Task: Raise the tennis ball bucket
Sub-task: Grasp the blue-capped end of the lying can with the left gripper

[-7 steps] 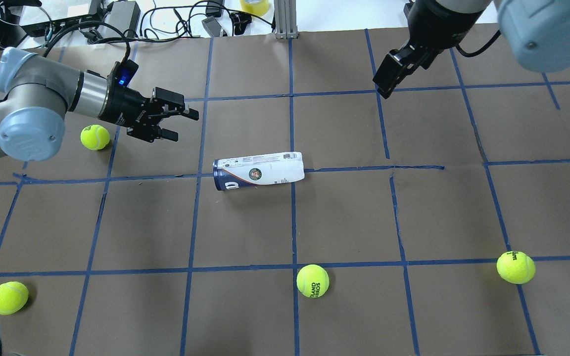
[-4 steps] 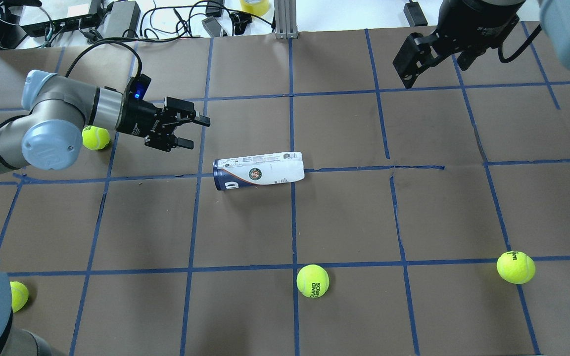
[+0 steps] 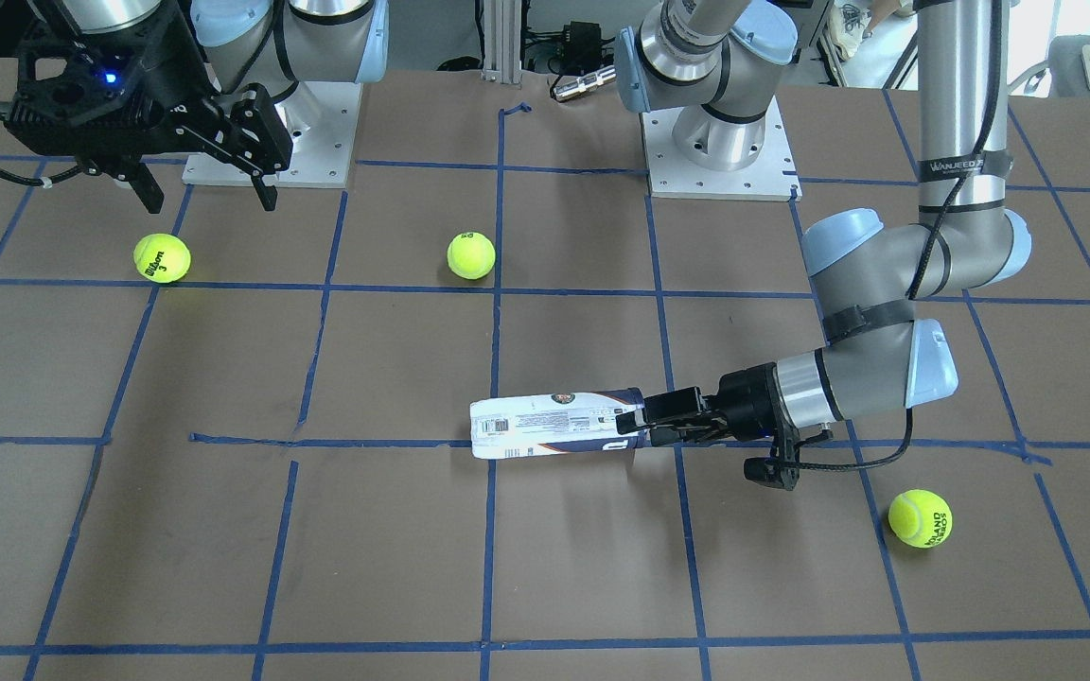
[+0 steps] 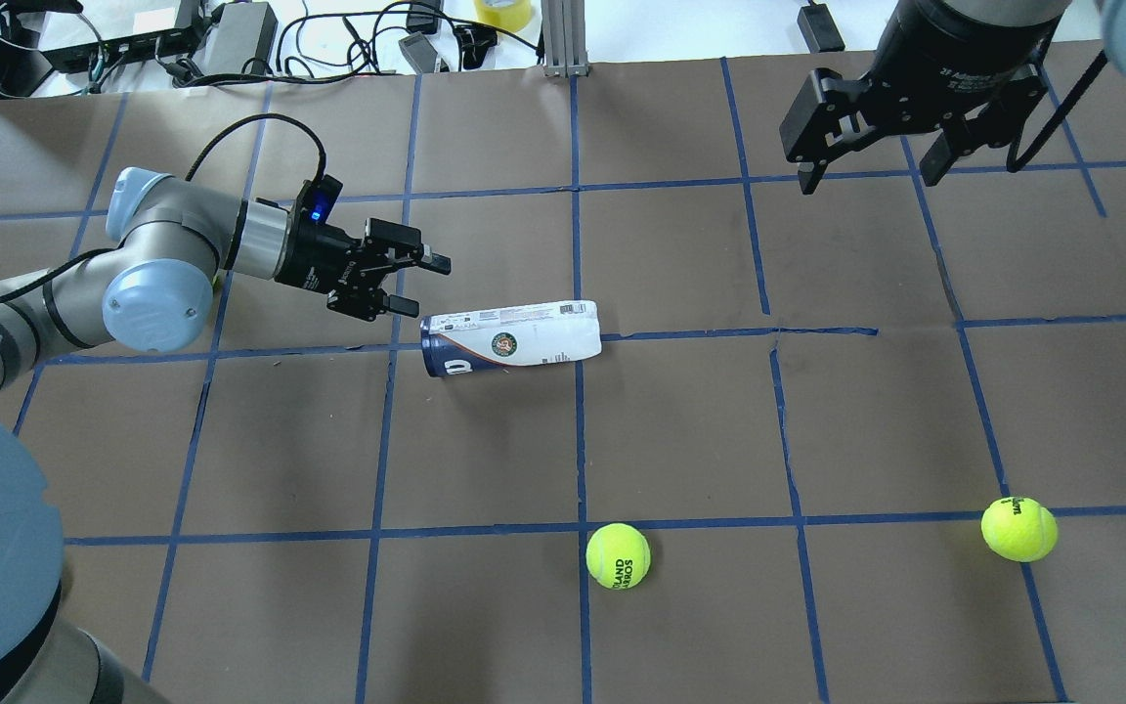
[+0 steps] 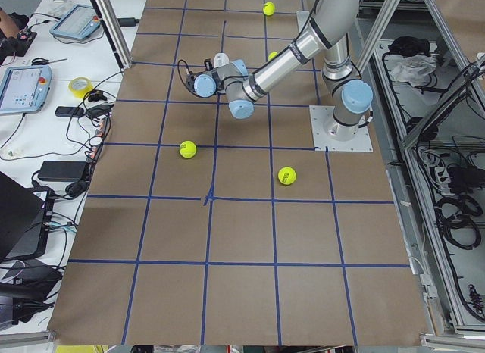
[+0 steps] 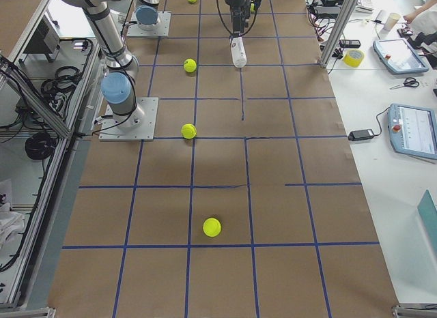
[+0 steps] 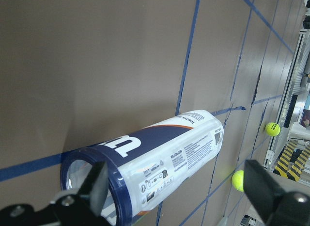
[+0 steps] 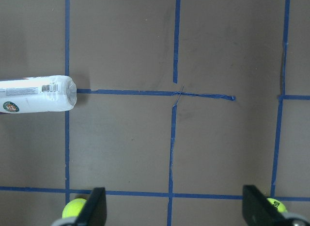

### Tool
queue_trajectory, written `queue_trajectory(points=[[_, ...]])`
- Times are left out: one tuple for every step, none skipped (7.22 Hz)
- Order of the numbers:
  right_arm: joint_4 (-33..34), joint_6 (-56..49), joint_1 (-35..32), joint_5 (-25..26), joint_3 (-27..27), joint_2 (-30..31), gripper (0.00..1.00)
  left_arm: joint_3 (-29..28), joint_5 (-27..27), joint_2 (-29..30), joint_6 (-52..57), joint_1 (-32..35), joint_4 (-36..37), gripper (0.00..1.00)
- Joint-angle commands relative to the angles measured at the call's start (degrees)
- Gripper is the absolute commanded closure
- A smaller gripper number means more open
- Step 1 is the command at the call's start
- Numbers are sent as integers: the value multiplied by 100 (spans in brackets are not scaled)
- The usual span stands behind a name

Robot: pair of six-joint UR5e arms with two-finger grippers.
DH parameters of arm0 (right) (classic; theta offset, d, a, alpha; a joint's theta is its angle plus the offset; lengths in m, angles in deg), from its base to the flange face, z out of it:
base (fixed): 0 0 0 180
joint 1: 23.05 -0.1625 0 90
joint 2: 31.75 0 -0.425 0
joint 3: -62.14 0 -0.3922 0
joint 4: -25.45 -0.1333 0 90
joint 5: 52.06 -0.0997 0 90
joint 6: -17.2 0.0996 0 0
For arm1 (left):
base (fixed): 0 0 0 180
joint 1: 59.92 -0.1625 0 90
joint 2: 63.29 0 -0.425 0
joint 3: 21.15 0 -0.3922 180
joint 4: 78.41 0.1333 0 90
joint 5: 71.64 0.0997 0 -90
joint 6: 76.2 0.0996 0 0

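The tennis ball bucket point(image 4: 511, 337) lies on its side near the table's middle, white label up, navy end toward my left arm. It also shows in the front view point(image 3: 545, 427) and in the left wrist view point(image 7: 160, 158). My left gripper point(image 4: 429, 286) is open and empty, just at the navy end. In the front view its fingertips point(image 3: 644, 416) overlap that end, and I cannot tell if they touch. My right gripper point(image 4: 866, 178) is open and empty, high over the far right of the table. The right wrist view shows the bucket's white end point(image 8: 38, 95) at the left.
Loose tennis balls lie on the brown table: one at the near middle point(image 4: 618, 555), one near right point(image 4: 1018, 529), and one beside the left arm point(image 3: 920, 517). Cables and boxes point(image 4: 231, 29) line the far edge. Blue tape marks a grid.
My left arm has swung right and toward the bucket, bringing its open gripper from near the ball to the navy end. My right gripper has moved right and turned. The bucket has not moved.
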Motion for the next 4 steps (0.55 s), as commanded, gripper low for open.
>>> queue_trajectory(points=[[-125,184,-3,53,17,7,0,102,38,46,24,50,58,0],[-107,166,-3,184,-1,59,0,129,91,45,42,50,58,0],[-107,175,-3,160,8,59,0,112,100,28,112,50,58,0],[-98,175,6,194,-1,59,0,68,126,-7,130,41,58,0]])
